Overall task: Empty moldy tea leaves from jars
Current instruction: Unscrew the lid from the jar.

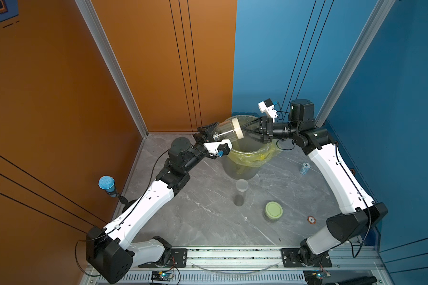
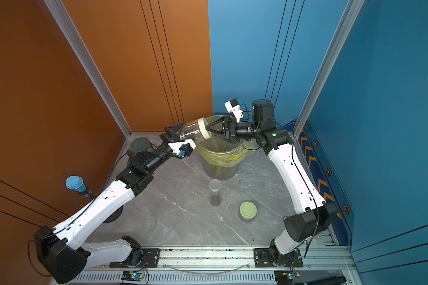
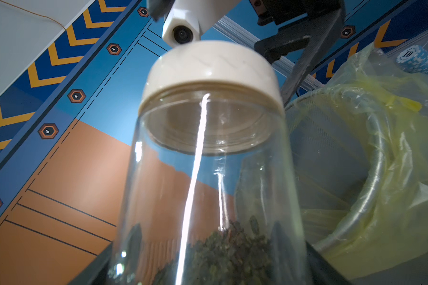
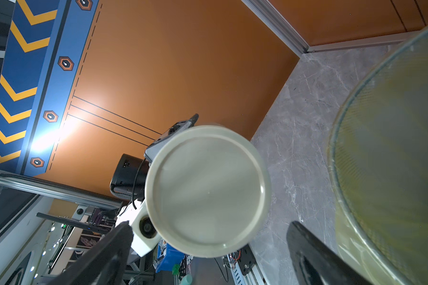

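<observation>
Our left gripper (image 1: pixel 211 134) clasps the wide jar (image 1: pixel 226 130) sideways above the bin (image 1: pixel 242 170); our right gripper (image 1: pixel 245 129) gapes, released, facing its beige lid (image 1: pixel 239 127).

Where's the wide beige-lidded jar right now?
In a top view, the wide clear jar with beige lid lies sideways in the left gripper, over the yellow-bagged grey bin, lid toward the open right gripper.

A wide jar (image 1: pixel 226 133) of clear plastic, its beige lid (image 1: pixel 239 128) in place, hangs tipped on its side above the surface (image 1: pixel 208 217), lid end over the rim of a yellow-lined bin (image 1: pixel 240 170). Dark greenish-black tea leaves (image 3: pixel 227 251) lie heaped at its base end. A tall narrow jar (image 1: pixel 240 195) with a whitish lid (image 1: pixel 242 184) and a short jar (image 1: pixel 269 219) with a pale green lid (image 1: pixel 273 208) stand upright and closed on the surface, apart from each other.
</observation>
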Robot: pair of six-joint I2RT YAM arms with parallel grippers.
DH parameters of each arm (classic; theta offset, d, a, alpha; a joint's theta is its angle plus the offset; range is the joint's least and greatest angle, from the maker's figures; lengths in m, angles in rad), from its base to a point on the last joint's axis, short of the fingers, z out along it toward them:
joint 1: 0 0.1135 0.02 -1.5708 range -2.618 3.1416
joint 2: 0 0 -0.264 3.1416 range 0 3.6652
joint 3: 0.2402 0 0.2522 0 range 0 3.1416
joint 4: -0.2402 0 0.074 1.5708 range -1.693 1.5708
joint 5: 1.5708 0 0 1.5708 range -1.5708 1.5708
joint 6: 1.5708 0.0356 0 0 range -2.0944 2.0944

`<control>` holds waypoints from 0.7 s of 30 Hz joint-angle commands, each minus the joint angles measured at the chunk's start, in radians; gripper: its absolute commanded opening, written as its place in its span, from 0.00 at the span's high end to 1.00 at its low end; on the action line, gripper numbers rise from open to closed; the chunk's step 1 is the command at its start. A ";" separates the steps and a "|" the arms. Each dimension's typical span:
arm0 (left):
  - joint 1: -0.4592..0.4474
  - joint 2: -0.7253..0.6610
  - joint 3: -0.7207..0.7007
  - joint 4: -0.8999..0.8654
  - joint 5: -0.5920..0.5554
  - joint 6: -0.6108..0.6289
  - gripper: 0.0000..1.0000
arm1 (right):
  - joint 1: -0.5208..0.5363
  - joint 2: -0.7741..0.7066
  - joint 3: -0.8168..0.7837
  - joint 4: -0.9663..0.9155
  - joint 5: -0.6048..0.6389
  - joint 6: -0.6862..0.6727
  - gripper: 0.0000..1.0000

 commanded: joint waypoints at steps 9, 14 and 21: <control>-0.008 -0.008 0.024 0.111 0.000 0.000 0.72 | 0.036 0.110 0.157 0.006 -0.039 0.020 0.00; -0.008 -0.009 0.035 0.103 0.006 0.002 0.72 | 0.053 0.141 0.198 -0.002 -0.043 0.017 0.10; 0.001 -0.013 0.042 0.066 0.018 -0.028 0.73 | 0.054 0.150 0.210 -0.005 -0.049 0.011 0.38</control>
